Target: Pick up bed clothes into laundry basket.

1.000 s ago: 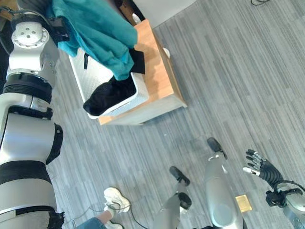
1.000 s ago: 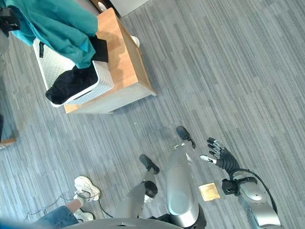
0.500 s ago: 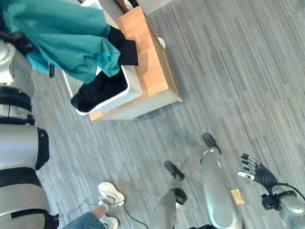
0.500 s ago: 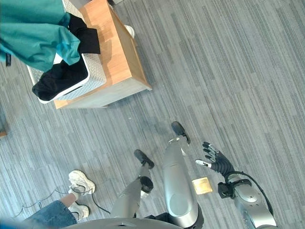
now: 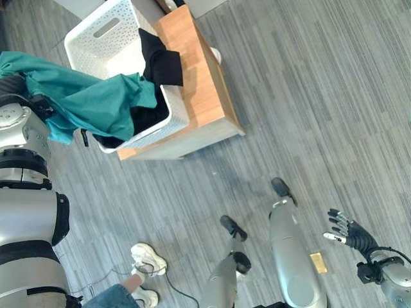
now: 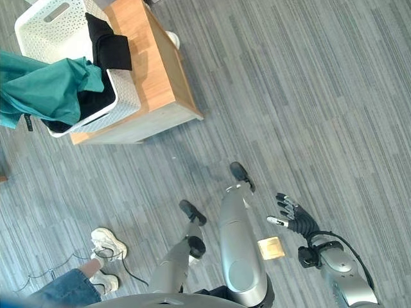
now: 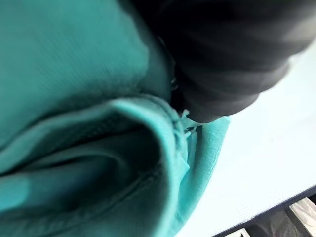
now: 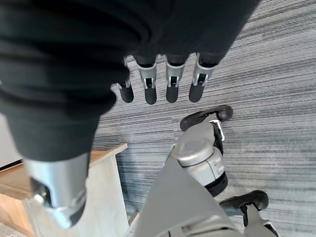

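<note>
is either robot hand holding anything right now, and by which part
The left arm carries the teal garment, draped over the white laundry basket; the hold is hidden by cloth. The right robot hand is open, empty.

The teal garment (image 5: pixel 90 102) has dropped from the top of the frame to the left edge. It now drapes over the near rim of the white laundry basket (image 5: pixel 106 32), whose far half has become uncovered.

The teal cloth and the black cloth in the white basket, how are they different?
The teal cloth is bright blue-green; the black cloth is dark. The teal cloth is bunched and hangs out over the near rim of the white perforated laundry basket, out toward the robot's left arm. The black cloth is draped over the basket's side rim onto the wooden table. The teal cloth looks bigger. Both lie partly in the basket, partly over its rim.
</note>
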Available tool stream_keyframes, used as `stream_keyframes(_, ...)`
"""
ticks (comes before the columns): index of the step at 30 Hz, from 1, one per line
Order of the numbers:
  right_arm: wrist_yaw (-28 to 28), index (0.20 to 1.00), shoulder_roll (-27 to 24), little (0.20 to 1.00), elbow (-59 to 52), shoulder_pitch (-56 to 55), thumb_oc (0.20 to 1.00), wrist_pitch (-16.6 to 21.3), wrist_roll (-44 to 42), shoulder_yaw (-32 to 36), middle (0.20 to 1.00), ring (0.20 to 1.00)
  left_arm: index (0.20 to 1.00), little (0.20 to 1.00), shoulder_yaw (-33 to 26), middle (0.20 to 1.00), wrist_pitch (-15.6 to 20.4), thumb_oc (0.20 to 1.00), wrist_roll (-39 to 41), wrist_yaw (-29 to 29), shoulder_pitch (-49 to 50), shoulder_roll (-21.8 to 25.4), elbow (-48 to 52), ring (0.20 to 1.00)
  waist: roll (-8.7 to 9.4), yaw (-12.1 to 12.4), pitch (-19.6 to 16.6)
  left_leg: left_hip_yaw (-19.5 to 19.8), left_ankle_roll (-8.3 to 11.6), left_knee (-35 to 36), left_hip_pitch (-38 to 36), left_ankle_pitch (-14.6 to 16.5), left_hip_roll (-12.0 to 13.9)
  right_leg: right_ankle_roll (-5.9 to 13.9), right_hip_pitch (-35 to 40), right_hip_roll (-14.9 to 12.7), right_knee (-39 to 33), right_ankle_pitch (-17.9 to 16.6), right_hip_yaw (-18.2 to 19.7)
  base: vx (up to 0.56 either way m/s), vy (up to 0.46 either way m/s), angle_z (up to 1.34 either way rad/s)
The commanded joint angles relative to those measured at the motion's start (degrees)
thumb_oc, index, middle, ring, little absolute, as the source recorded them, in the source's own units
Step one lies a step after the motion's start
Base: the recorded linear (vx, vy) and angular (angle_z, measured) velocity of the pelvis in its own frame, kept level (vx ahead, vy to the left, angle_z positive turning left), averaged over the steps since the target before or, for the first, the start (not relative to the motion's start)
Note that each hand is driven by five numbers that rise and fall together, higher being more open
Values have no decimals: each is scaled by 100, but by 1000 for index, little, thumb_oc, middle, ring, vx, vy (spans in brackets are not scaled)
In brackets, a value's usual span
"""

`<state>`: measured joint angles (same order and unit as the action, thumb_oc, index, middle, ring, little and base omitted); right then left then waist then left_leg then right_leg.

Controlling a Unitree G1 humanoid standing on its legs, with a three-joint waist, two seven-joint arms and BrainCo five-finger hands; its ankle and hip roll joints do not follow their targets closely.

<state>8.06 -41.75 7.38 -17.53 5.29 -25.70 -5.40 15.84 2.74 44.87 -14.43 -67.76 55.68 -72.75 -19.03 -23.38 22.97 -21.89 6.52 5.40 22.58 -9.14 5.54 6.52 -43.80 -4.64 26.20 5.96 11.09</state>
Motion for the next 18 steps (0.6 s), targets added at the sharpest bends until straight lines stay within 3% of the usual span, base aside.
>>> stream_keyframes(1, 60, 1000, 178, 1000, -226, -58, 1000, 25, 6, 56, 1000, 1000, 200, 200, -208, 200, 119, 200, -80, 63, -689, 633, -355, 200, 42, -348, 506, 157, 296, -40, -922, 483, 6, -158, 1347, 368, -1920, -467, -267, 24, 7, -6)
stream_keyframes(8, 77, 1000, 244, 1000, -200, -96, 1000, -12, 0, 173, 1000, 1000, 200, 200, -13, 200, 32, 200, -282, 156, -870, 820, -471, 200, -27, -359, 505, 82, 266, -40, -948, 527, -27, -142, 1320, 371, -1948, -466, -217, 24, -1, -5)
stream_keyframes(9, 77, 1000, 245, 1000, -200, -96, 1000, -12, 0, 173, 1000, 1000, 241, 241, -11, 241, 32, 241, -282, 157, -872, 821, -473, 241, -27, -359, 505, 82, 266, -40, -947, 527, -27, -142, 1319, 371, -1948, -466, -217, 14, 1, -5)
stream_keyframes(10, 76, 1000, 255, 1000, -158, -107, 1000, -26, 12, 181, 1000, 1000, 1000, 1000, -27, 1000, -5, 1000, -328, 160, -858, 849, -522, 1000, -44, -354, 505, 82, 263, -40, -950, 530, -29, -142, 1307, 373, -1931, -451, -220, 13, -1, -5)
stream_keyframes(18, 22, 1000, 310, 1000, -12, -95, 1000, -42, -24, 288, 1000, 1000, 1000, 1000, -119, 1000, 3, 1000, -162, 184, -856, 765, -519, 1000, -84, -363, 491, 98, 247, -40, -977, 557, -50, -153, 1294, 380, -1890, -431, -243, 3, 0, -1)
